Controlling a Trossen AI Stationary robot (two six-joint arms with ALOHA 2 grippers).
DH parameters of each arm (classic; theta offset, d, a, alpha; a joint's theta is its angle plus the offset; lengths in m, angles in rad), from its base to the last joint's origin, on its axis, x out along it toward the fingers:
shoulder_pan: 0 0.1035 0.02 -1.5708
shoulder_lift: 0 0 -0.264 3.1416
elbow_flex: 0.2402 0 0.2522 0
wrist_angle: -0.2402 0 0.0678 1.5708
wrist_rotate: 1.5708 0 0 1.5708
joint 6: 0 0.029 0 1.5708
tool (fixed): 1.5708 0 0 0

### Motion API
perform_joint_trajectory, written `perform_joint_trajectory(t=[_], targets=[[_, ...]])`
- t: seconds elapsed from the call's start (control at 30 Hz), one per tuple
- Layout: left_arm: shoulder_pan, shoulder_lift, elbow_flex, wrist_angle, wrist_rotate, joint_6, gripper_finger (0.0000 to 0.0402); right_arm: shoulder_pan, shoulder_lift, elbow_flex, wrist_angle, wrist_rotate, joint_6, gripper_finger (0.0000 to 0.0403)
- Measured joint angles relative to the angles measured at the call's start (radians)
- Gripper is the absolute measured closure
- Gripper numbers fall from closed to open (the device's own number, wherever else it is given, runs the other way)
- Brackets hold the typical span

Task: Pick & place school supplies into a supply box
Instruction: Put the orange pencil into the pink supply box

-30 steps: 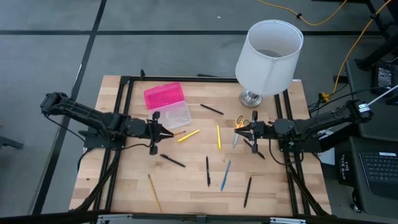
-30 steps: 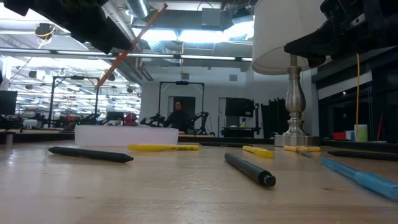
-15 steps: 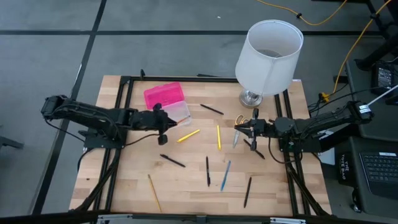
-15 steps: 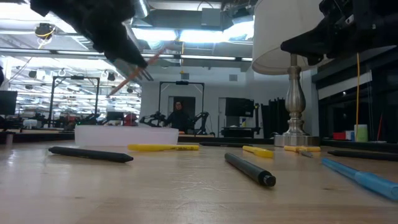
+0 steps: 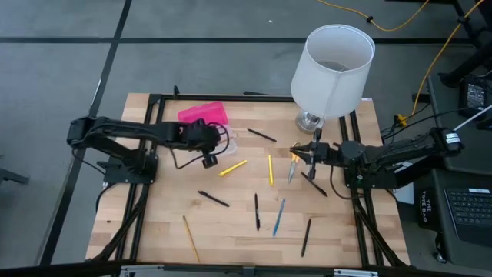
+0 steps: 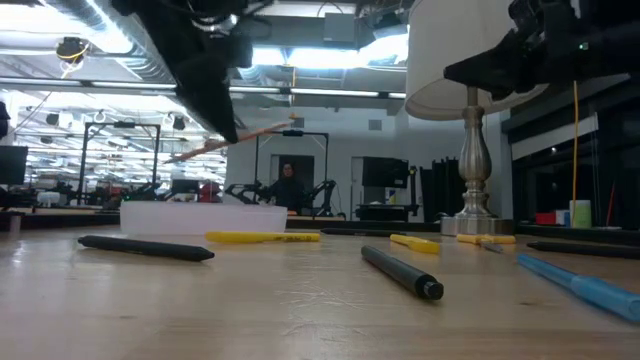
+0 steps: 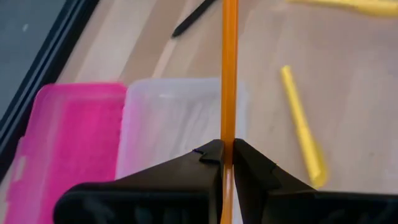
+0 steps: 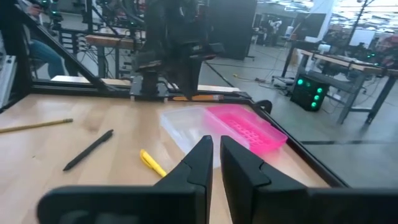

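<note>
Your left gripper [image 7: 226,163] pinches a thin orange pencil [image 7: 229,74] and hangs above the clear translucent base [image 7: 180,127] of the small plastic case, whose hot-pink lid [image 7: 71,140] lies open beside it. You are at the placing step: lower until the pencil lies lengthwise over the base, then part the fingers. Your right gripper [image 5: 295,156], fingers nearly pressed together and empty, waits by the yellow-handled scissors [image 5: 297,149] near the white lampshade [image 5: 332,68].
</note>
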Motion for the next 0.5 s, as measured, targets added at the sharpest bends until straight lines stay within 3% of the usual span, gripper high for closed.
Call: perform_joint_trajectory(t=[0.2,0.5], targets=[[0.083,0.037,0.007,-0.03,0.043,0.067,0.0386,-0.017,0.0,0.0,-0.003,-0.027,-0.006,0.0366],[0.194,0.077,0.007,-0.041,0.113,0.041,0.0386,-0.059,0.0,0.0,-0.002,-0.027,-0.052,0.0366]])
